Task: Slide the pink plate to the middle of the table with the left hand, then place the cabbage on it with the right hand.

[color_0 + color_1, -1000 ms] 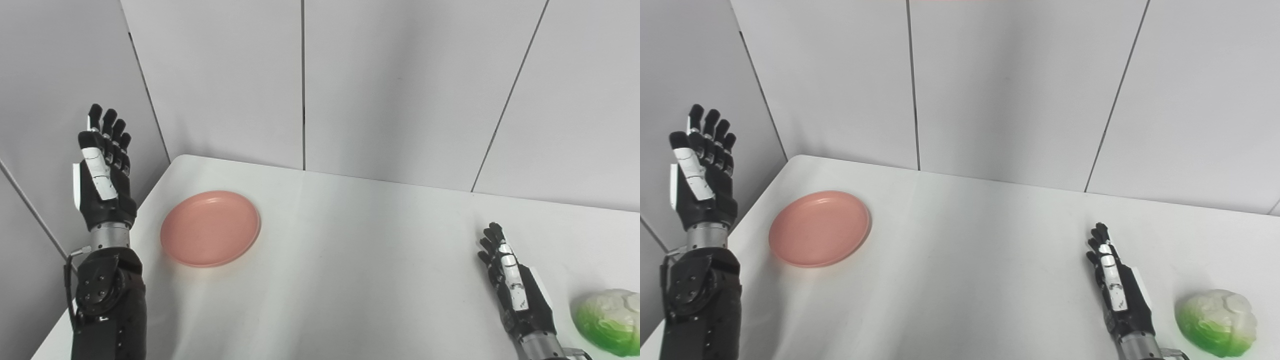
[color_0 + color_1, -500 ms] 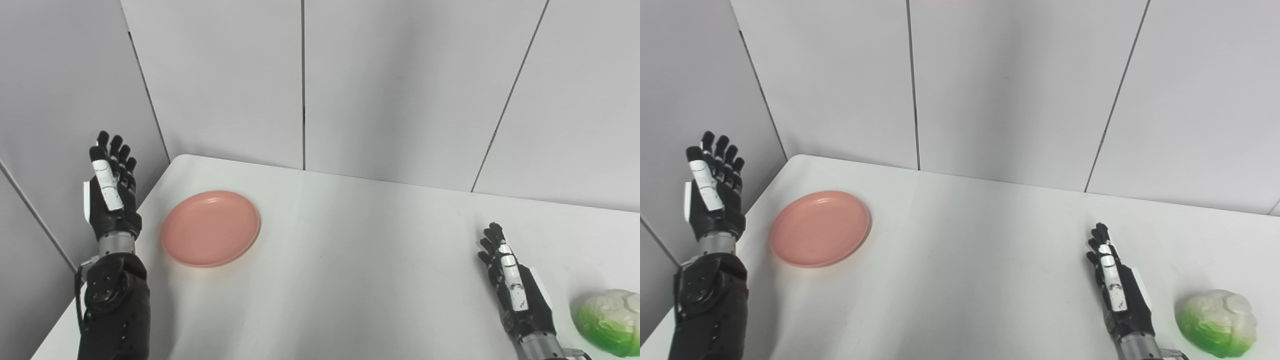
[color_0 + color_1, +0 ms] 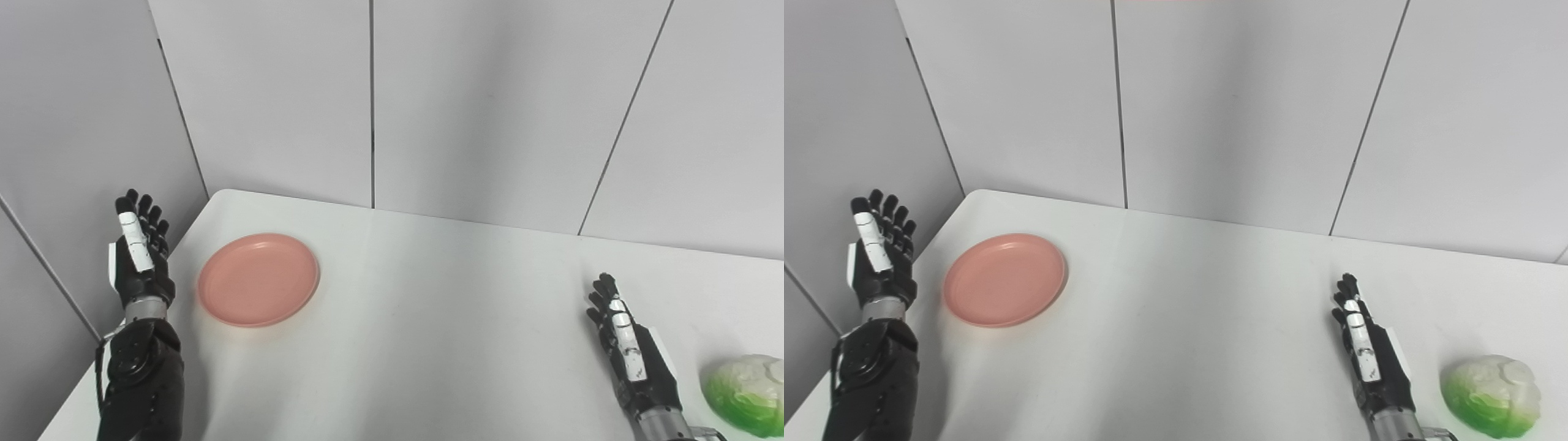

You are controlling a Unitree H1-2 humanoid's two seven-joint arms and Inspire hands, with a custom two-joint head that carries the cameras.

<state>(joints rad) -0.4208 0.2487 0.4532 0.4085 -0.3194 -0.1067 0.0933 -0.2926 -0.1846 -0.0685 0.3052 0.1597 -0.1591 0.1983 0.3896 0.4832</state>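
Left hand (image 3: 139,257) raised at the counter's (image 3: 441,318) left edge, released, holding nothing, just left of the pink plate (image 3: 258,278). Right hand (image 3: 1369,355) near the right front, likewise spread and idle. Cabbage (image 3: 1491,395) just right of it, on the counter.

Pink plate (image 3: 1005,279) left, cabbage (image 3: 1490,396) right, white table (image 3: 1182,318)

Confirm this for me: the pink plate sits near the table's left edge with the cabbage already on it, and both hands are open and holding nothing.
Not quite. The cabbage is not on the pink plate; it lies on the table at the far right, beside the right hand, as the right eye view shows. The rest holds: the plate sits near the left edge, and the left hand and right hand are open and holding nothing.
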